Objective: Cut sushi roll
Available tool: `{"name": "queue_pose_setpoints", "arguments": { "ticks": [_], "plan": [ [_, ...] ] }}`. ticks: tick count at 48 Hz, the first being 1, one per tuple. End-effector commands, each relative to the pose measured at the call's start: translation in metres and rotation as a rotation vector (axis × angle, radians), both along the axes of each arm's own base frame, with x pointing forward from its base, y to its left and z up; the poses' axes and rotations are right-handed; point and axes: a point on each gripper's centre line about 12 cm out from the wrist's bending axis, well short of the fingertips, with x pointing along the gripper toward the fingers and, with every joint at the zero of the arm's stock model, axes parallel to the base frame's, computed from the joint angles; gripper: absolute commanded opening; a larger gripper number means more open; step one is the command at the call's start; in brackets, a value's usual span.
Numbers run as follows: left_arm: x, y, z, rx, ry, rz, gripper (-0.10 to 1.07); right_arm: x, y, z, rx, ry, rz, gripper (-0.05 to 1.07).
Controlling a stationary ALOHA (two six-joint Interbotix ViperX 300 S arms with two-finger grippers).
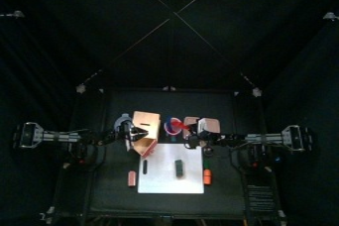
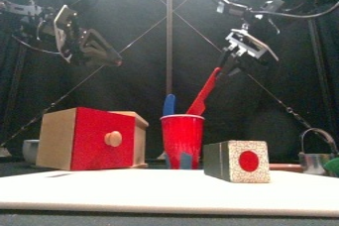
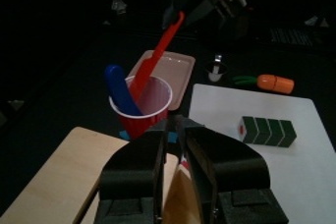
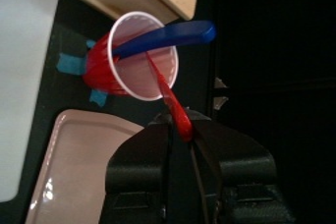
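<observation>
The sushi roll [image 2: 239, 161] lies on the white board [image 2: 119, 192]; it is a short dark block with a speckled end face and a red centre, also seen from above [image 1: 180, 169] and in the left wrist view [image 3: 269, 130]. Behind it a red cup [image 2: 183, 141] holds a blue tool [image 2: 169, 104] and a red stick-like tool [image 2: 205, 91]. My right gripper [image 4: 184, 120] is shut on the red tool's upper end, above the cup [image 4: 125, 56]. My left gripper [image 3: 175, 135] hangs open in the air over the wooden box [image 2: 90, 138], whose tan wood shows between the jaws.
A pale pink tray [image 3: 168, 71] lies to the right of the cup. Orange pieces [image 1: 129, 177] lie to either side of the board [image 1: 208, 175], one with a green end [image 3: 272, 83]. A metal container [image 2: 315, 156] stands at the right edge of the front view.
</observation>
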Motion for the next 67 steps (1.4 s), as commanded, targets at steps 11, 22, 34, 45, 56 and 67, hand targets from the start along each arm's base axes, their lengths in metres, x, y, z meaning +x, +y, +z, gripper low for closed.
{"name": "queue_pose_setpoints", "arguments": {
  "ticks": [11, 22, 34, 45, 56, 67],
  "plan": [
    [0.003, 0.001, 0.008, 0.011, -0.023, 0.002, 0.6, -0.041, 0.011, 0.043, 0.186, -0.22, -0.057, 0.56],
    [0.004, 0.0, 0.009, 0.033, -0.019, -0.012, 0.6, -0.062, 0.025, 0.049, 0.397, -0.349, -0.05, 0.56],
    [0.005, -0.002, 0.009, 0.047, -0.017, -0.026, 0.6, -0.06, 0.037, 0.045, 0.553, -0.444, 0.0, 0.56],
    [0.032, -0.017, -0.009, 0.137, 0.057, -0.13, 0.62, -0.053, 0.045, 0.045, 0.632, -0.512, 0.051, 0.56],
    [0.092, -0.024, -0.032, 0.187, 0.111, -0.19, 0.64, -0.049, 0.046, 0.046, 0.648, -0.527, 0.061, 0.56],
    [0.116, -0.023, -0.04, 0.202, 0.055, -0.169, 0.69, -0.045, 0.048, 0.045, 0.657, -0.532, 0.075, 0.56]
  ]
}}
